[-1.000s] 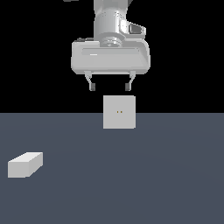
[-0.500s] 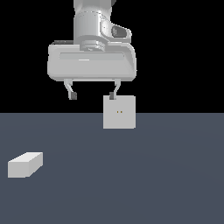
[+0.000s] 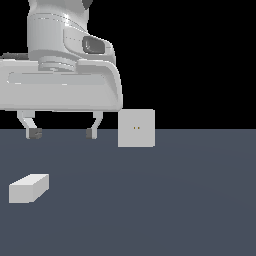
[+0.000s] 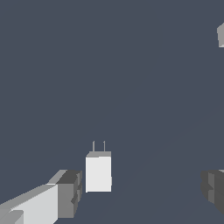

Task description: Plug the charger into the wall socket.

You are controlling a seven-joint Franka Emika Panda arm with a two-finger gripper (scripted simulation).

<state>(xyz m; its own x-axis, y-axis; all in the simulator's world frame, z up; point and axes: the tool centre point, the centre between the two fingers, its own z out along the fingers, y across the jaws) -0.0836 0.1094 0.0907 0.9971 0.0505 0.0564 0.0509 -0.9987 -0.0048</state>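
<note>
Tool [image 3: 62,133] shifted left — spread wide, above charger [image 3: 29,188], socket [image 3: 136,128] apart

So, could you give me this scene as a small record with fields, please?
charger: off-white block lying flat on the floor, two thin prongs visible in the wrist view
wall socket: upright square slab, two small dots on its face
gripper: open, empty, above the floor, between charger and socket in the exterior view
contact: none with the charger

One charger [image 3: 29,188], one wall socket [image 3: 136,128], and one tool [image 3: 62,133].
</note>
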